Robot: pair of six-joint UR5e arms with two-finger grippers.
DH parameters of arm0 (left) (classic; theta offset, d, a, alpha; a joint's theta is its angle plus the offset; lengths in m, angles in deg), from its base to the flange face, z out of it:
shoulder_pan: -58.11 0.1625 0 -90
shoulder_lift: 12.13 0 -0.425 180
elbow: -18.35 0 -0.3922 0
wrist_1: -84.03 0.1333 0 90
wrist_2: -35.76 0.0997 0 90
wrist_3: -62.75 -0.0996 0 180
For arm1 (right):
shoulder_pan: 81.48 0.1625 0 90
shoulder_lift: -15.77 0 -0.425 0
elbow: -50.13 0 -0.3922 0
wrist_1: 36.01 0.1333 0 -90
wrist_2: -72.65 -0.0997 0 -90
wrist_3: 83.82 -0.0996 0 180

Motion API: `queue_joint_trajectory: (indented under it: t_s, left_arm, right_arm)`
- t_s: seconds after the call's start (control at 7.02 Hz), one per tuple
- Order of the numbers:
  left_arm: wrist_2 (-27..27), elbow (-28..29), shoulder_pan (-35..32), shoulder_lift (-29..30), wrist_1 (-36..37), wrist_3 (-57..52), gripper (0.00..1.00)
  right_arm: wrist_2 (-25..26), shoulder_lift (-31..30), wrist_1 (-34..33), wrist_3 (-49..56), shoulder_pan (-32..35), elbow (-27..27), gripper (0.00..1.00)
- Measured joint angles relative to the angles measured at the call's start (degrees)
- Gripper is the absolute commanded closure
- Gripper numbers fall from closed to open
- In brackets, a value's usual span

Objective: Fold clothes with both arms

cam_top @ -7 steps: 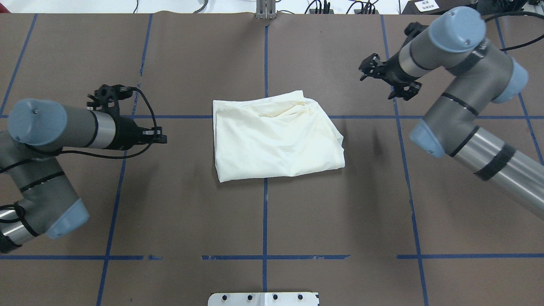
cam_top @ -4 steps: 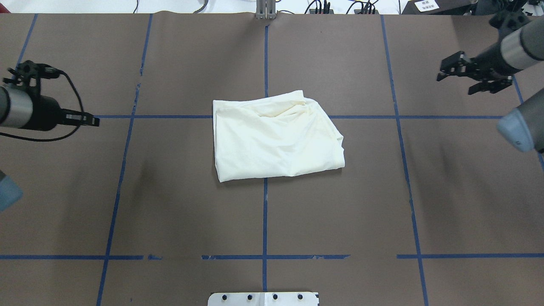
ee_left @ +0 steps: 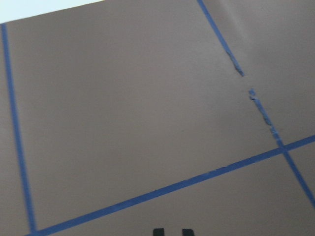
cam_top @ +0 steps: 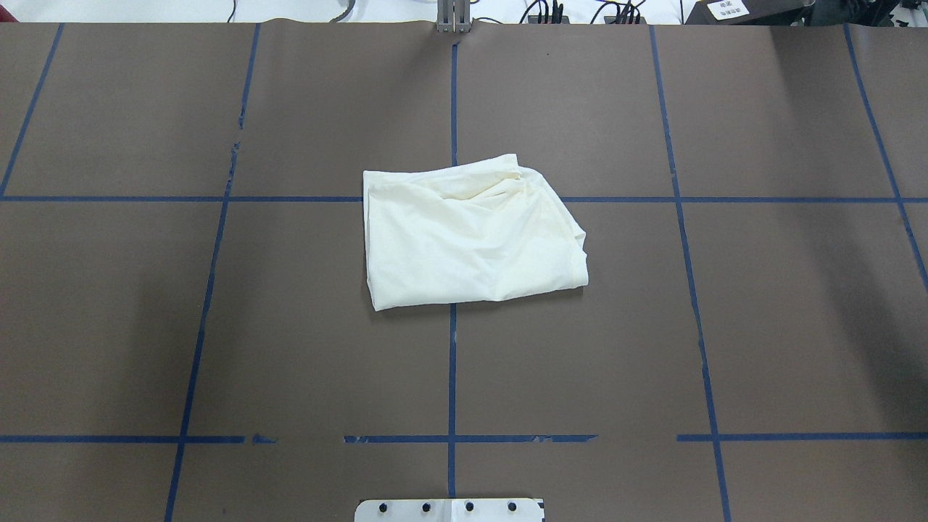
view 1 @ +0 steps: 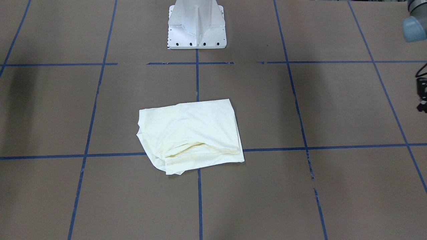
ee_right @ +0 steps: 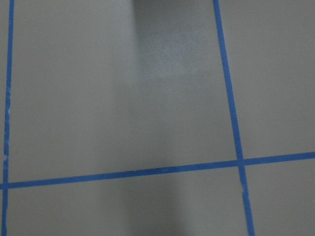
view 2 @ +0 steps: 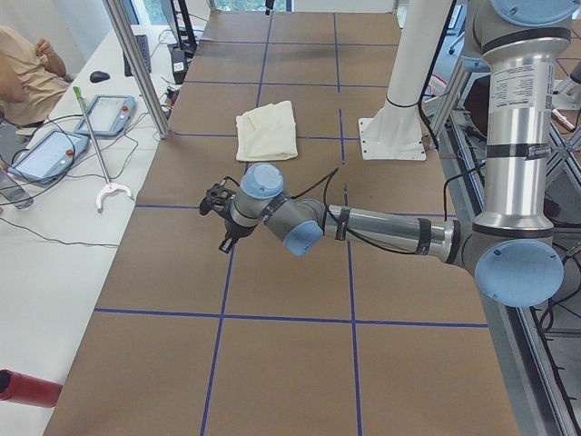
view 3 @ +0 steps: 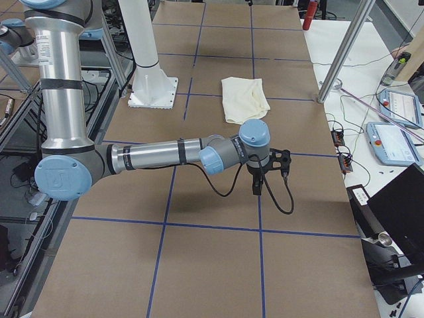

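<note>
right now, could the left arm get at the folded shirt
Probably yes. The left arm is stretched toward its own end of the table, away from the folded shirt, but only bare surface lies between them, and nothing rests on the shirt.

the folded cream t-shirt (view 3: 244,98) is seen lying on the brown table (view 3: 212,265), which is crossed by blue tape lines (view 3: 199,224). the near right arm (view 3: 159,154) is stretched low across the table, its right gripper (view 3: 256,189) pointed downward, well apart from the t-shirt; its opening cannot be judged. a white pedestal (view 3: 151,79) is seen near the t-shirt.
</note>
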Motion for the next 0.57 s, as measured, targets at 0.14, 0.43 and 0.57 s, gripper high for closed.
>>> queue_joint_trajectory:
  t_s: [0.14,0.43,0.57]
  left_arm:
    - [-0.27,-2.52,-3.09,1.61,9.44,-4.74,0.12]
    - [-1.83,-8.48,-4.99,-0.06,22.02,-7.54,0.0]
    - [-4.54,-11.47,-5.21,-4.71,23.71,-7.59,0.0]
  right_arm:
    - [0.6,0.06,-9.23,6.34,1.25,3.89,0.0]
    - [2.84,-1.56,-18.28,12.5,1.19,8.84,0.0]
    - [3.23,-3.2,-17.86,13.13,0.11,9.35,0.0]
